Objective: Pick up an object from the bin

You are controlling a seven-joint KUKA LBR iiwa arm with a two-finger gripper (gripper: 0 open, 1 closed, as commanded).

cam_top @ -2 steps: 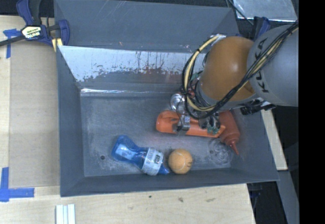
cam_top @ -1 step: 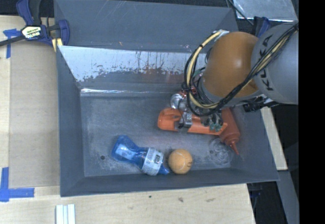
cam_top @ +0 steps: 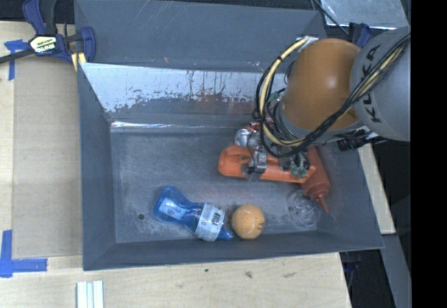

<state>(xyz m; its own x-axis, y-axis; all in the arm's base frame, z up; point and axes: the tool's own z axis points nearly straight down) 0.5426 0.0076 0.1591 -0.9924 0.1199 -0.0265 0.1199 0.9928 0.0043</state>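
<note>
An orange plastic toy (cam_top: 234, 162), long and lumpy, lies flat on the floor of the bin (cam_top: 140, 153), right of centre, rounded end leftward, with a separate darker reddish bottle near the right wall.

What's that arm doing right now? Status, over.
Gripper low over orange plastic thing, right of bin's middle. Blue bottle and tan ball lie apart from it.

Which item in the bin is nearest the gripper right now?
The orange plastic piece right of centre, directly under the gripper; the blue plastic bottle and the round tan ball lie apart, along the bin's lower edge.
</note>
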